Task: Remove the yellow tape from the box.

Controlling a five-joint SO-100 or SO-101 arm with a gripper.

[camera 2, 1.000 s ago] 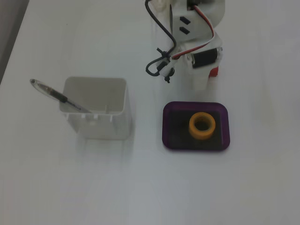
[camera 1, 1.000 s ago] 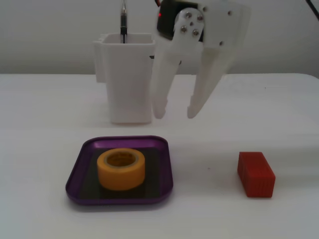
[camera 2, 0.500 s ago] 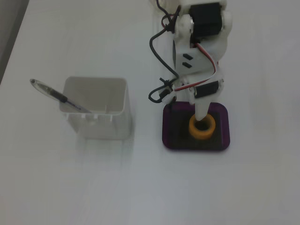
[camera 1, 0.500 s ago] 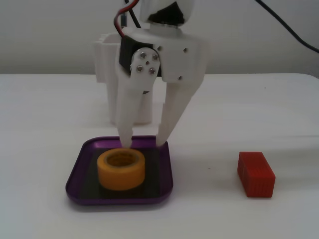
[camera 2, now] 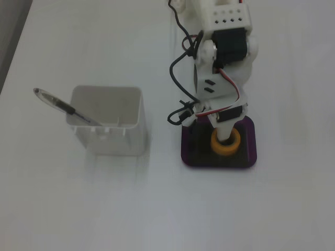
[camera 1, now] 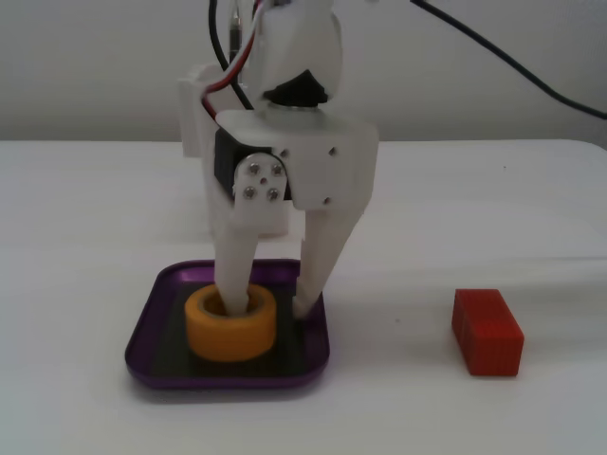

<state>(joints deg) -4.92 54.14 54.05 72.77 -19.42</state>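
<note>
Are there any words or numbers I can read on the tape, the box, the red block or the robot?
None can be read in either fixed view.
Yellow tape: plain, no print showing.
Box: plain purple rim.
Red block: ribbed surface, no letters.
White container: blank.
Pen: too small to tell.
Gripper: only screws and holes, no label.

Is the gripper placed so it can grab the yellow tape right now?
Probably yes: the gripper is open, one finger down in the yellow tape core, the other outside its wall.
</note>
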